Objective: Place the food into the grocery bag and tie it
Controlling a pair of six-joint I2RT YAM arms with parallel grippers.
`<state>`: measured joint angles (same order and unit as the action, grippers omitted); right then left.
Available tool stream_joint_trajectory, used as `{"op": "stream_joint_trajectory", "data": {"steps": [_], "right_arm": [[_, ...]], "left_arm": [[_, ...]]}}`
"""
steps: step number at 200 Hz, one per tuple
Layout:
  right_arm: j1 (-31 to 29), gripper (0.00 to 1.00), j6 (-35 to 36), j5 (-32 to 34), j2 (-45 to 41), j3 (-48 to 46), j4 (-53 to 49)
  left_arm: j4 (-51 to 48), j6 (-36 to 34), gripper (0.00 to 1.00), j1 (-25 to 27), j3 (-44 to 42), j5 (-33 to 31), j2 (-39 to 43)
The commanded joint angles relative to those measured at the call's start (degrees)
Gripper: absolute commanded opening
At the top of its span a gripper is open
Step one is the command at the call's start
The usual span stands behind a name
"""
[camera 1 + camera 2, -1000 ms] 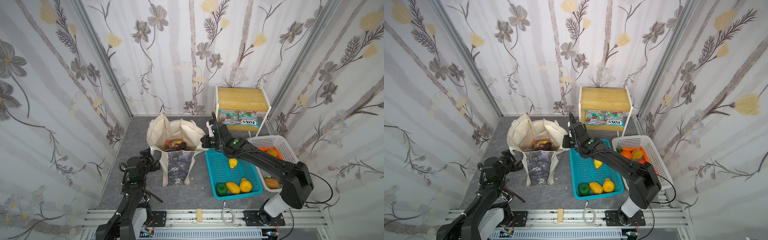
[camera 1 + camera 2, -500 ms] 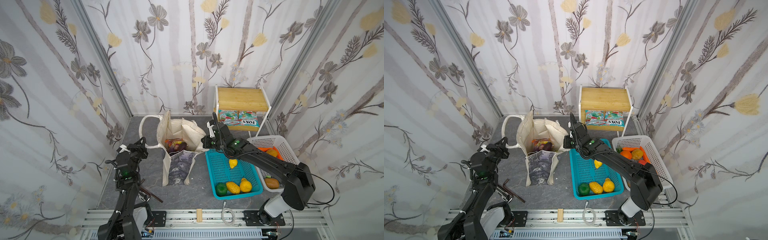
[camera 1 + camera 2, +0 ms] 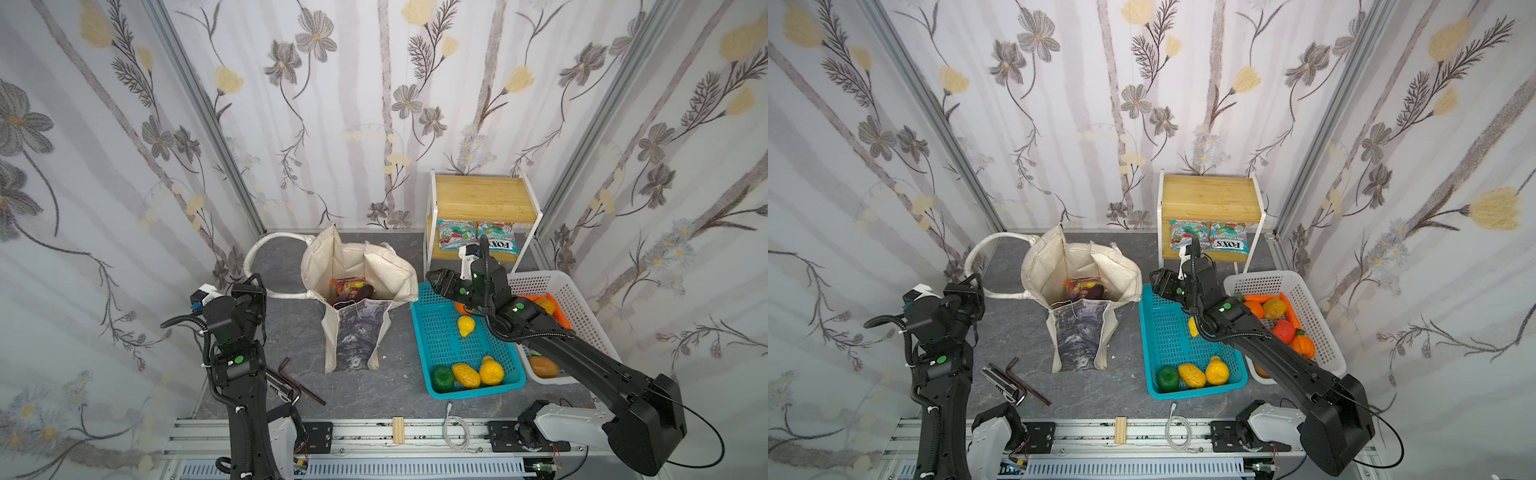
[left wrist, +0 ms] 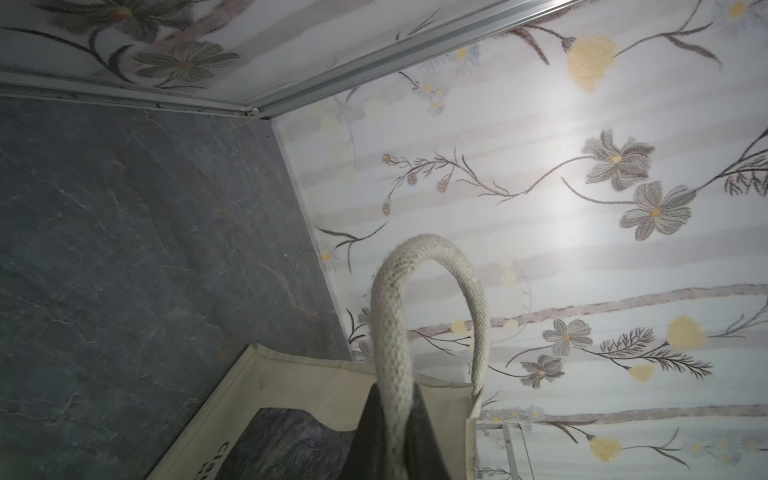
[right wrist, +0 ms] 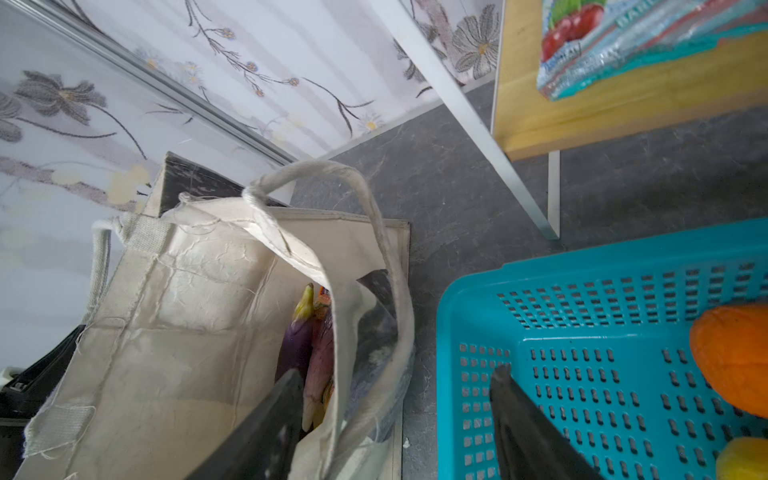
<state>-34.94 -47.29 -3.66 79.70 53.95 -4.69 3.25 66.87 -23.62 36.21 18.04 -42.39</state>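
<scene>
Since a second ago: left gripper (image 3: 258, 286) has gone from spread beside the grocery bag (image 3: 357, 266) to clamped on a cloth handle (image 4: 390, 316), and is drawing that loop out sideways, away from the bag. Right gripper (image 3: 436, 277) has moved away from the bag's rim and opened its jaws.

Left wrist view: the two dark fingers (image 4: 424, 432) are pinching the cloth handle flat between them. The loop is arching up ahead of the fingertips and running back down to the bag's cream edge just beyond them.

Right wrist view: fingers (image 5: 274, 415) are standing wide apart, gripping nothing. One is hanging over the bag's open mouth, its mate over the corner of the teal basket (image 5: 478, 299). The second handle (image 5: 374, 216) is drooping loose across the mouth, ahead of the fingertips.

Food in the bag: purple eggplant (image 5: 296, 345) and pink sweet potato (image 5: 321, 357) are lying just off the tip of the bag-side finger. An orange packet (image 3: 344, 284) is showing in a top view. Yellow fruits (image 3: 491, 371) are sitting in the teal basket, behind the right fingers.
</scene>
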Motion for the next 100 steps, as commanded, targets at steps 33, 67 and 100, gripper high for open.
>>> {"op": "stream_joint_trajectory", "data": {"steps": [33, 67, 100], "right_arm": [[-0.3, 0.6, -16.4, -11.8, 6.4, -5.7, 17.1], [-3.3, 0.6, -19.8, -12.4, 11.0, -3.8, 22.4], [-5.0, 0.61, -28.9, -15.7, 17.6, -5.6, 37.0]], "left_arm": [[-3.4, -3.9, 0.0, -0.2, 0.9, -1.9, 0.8], [-4.3, -4.6, 0.0, -0.2, 0.6, -1.4, 1.1], [-4.4, -4.8, 0.0, -0.2, 0.4, -1.2, 1.0]]}}
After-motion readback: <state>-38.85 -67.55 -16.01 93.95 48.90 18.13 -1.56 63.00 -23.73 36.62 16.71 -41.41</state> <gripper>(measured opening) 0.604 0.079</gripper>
